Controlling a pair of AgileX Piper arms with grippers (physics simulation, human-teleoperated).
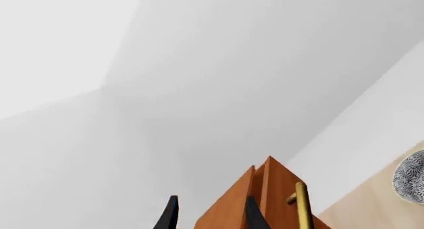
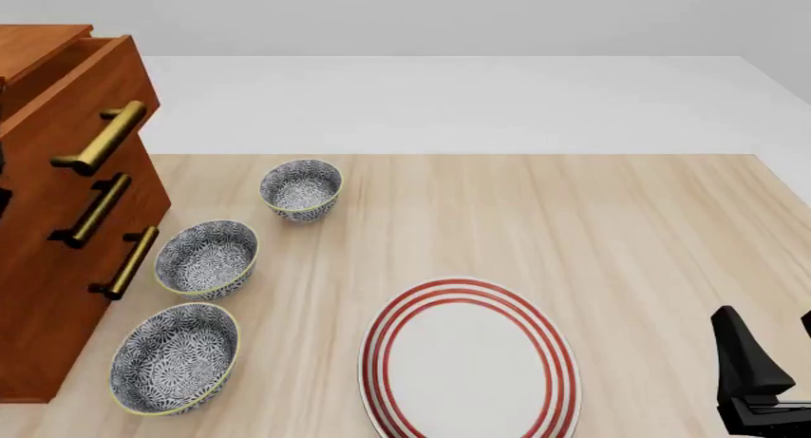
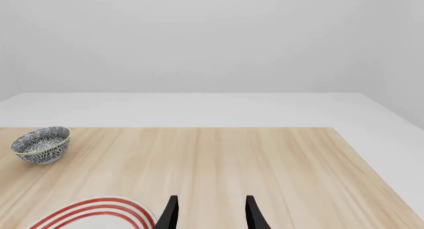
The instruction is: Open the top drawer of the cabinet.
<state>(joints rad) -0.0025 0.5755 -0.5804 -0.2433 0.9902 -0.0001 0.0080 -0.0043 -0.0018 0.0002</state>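
Top drawer: the reddish-brown wooden top drawer (image 2: 79, 105) with its brass bar handle (image 2: 102, 139) is being shown standing slightly proud of the boxy reddish-brown three-drawer cabinet (image 2: 51, 295), at the counter's far-left edge in the front view.
Step in hand: judged as the pull itself; the handle is best being drawn straight outward along the drawer's travel, level, without twisting.
Left fingers: the dark left gripper (image 1: 210, 215) is being seen spread apart, holding nothing; one fingertip is lying over the drawer's front corner, the brass bar (image 1: 302, 204) is sitting just beside that finger and outside the gap, apparently untouched.
Right fingers: the right gripper (image 3: 210, 214) is being held released, well apart from the cabinet, over the light wooden counter (image 2: 609, 229).
Risk: a pull begun without the bar enclosed is likely slipping.
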